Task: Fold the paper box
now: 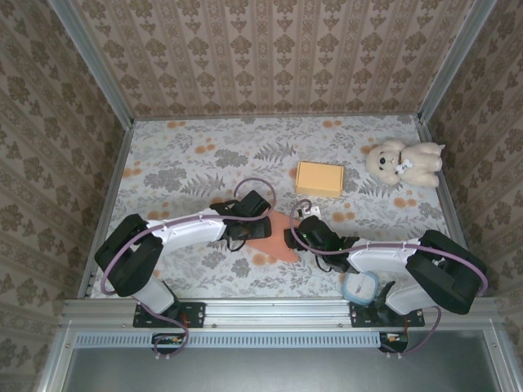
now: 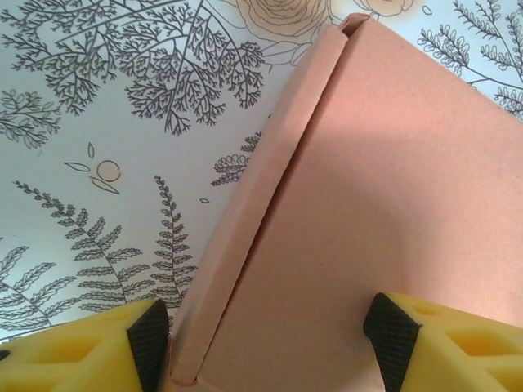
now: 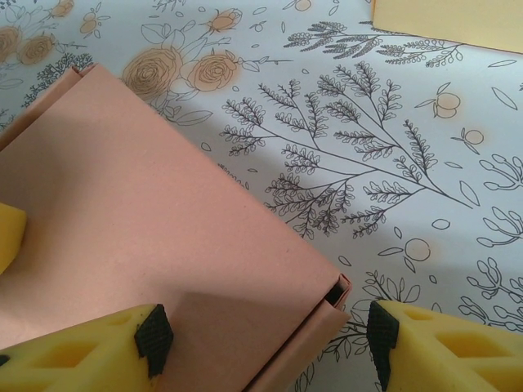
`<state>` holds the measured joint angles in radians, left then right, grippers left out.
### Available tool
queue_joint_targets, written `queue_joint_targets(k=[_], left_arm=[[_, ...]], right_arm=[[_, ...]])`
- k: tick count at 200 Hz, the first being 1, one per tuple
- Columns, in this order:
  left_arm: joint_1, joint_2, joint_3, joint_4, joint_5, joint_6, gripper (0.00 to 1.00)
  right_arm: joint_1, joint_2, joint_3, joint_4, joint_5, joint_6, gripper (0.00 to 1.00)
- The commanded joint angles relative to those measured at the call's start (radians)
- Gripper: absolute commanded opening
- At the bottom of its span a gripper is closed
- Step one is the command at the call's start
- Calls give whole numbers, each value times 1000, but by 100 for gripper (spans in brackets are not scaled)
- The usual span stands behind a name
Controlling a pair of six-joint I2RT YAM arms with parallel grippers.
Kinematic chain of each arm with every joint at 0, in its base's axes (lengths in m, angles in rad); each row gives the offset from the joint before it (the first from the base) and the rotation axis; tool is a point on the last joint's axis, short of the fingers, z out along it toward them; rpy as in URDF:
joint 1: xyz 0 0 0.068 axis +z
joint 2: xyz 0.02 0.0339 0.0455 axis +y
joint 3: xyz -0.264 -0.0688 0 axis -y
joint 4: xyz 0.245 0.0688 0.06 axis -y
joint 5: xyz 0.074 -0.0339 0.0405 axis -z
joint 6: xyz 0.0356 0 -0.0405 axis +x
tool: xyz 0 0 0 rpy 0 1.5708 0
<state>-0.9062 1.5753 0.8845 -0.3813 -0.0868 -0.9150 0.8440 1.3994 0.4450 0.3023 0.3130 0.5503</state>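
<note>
The left gripper [image 2: 270, 343] has its jaws apart, with the folded side wall of the pink paper box [image 2: 392, 180] between them, just beside the left finger. The right gripper [image 3: 268, 341] is also spread, the box's corner between its jaws and its right finger clear of the box.

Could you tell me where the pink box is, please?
Top view: the pink box lies front-centre, between the left arm and right arm, just nearer than the yellow box.
</note>
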Motion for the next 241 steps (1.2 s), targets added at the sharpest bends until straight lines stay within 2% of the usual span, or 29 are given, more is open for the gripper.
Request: queue_joint_targets(k=[1,16,49,125,174,212,241], left_arm=[[-3,45,-56,-132,183,-28,65],[4,44,-57,-130,223,-41,61],[10,20,-24,-195,181,-25,61],[29,21,-7,-188,172,-5,67],[33,-11,24,-238,141,15,75],[39,-46,21,-228,128,25,75],[38,-63,19,-222,137,19,75]], right_arm=[[-3,-3,-13,-63,5,-1,69],[-3,-2,-17,-58,4,2,69],[-2,-1,-17,-51,-2,5,68],[0,-2,-9,-104,40,-7,72],[5,-143,-6,-187,28,-14,73],[8,-260,-36,-219,9,-23,73],[8,-265,-58,-199,-18,-17,71]])
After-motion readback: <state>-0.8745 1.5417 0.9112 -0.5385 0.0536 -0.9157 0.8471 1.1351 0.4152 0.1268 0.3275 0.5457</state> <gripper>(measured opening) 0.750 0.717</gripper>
